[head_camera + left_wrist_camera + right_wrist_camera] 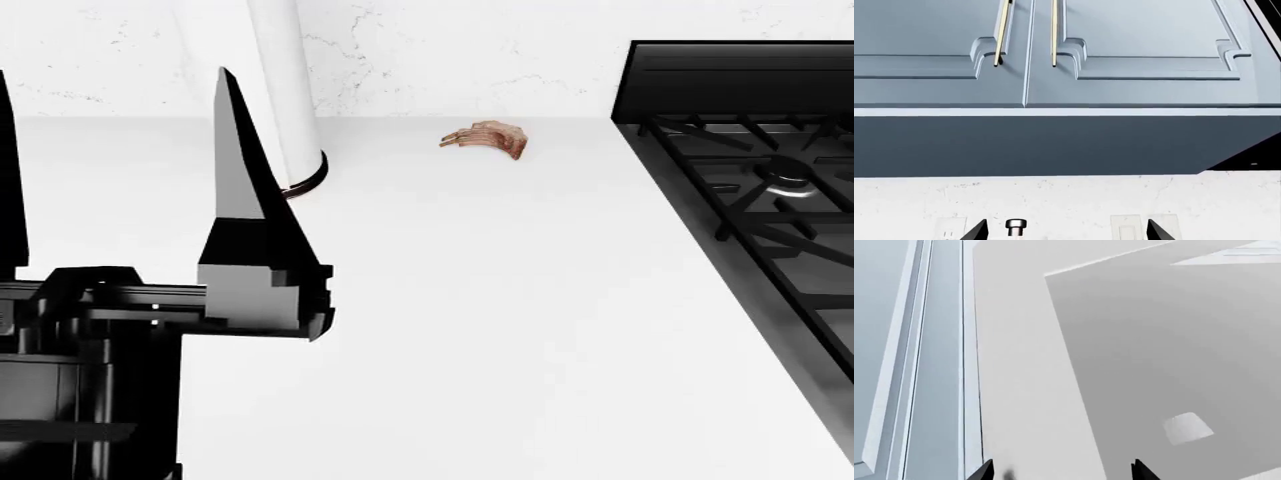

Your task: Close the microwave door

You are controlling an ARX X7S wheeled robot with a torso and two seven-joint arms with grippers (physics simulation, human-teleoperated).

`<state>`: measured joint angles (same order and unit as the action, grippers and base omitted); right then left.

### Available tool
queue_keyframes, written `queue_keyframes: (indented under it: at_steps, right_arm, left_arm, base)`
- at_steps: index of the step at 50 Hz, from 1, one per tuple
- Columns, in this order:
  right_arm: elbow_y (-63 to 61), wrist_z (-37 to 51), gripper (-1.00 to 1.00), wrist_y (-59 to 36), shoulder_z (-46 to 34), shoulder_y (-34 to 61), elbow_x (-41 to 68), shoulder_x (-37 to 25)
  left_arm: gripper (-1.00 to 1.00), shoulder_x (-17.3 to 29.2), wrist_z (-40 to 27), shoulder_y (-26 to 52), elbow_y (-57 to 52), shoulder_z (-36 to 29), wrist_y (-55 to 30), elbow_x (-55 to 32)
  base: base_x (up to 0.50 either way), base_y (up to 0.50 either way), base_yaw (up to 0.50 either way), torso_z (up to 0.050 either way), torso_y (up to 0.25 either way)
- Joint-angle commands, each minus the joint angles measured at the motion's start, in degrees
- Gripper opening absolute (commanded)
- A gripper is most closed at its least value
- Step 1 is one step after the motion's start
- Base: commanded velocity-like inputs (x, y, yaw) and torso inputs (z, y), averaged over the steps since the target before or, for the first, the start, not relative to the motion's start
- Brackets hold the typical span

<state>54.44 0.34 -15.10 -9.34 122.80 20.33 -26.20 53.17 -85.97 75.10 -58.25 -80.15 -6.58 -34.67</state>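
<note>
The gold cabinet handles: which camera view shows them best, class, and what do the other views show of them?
The left wrist view. It shows both gold cabinet handles hanging side by side on the blue cabinet doors, above the left gripper, whose fingertips stand apart. The head and right wrist views show no handles.

From the head view I take the stove [747, 190] as my mark: left of it the white counter [534, 330] lies bare and wide — room to sweep a gripper. Further left a white cylinder [287, 90] stands upright at the back wall; a small brown item [487, 138] lies between it and the stove.
</note>
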Motion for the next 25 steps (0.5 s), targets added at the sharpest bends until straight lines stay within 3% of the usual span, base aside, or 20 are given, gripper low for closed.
queue_keyframes:
  at_steps: [1,17,25]
  right_arm:
    - [6.9,-1.5,1.00,2.2,1.3,2.5,0.5,-0.5]
    - [19.2,-9.4,1.00,2.7,3.4,8.3,2.8,-0.5]
    - [20.4,-12.9,1.00,-3.3,7.9,10.3,5.5,-1.2]
  left_arm:
    - [1.00,-0.3,0.2,-0.6,0.2,0.3,-0.4,0.2]
    - [1.00,-0.7,0.7,-1.3,0.5,0.7,-0.9,0.2]
    - [1.00,-0.9,1.0,-1.8,0.8,0.9,-1.0,0.4]
  base:
    - [0.00,0.00,0.00,0.000,0.000]
    - [0.00,0.00,0.00,0.000,0.000]
    - [0.00,0.00,0.00,0.000,0.000]
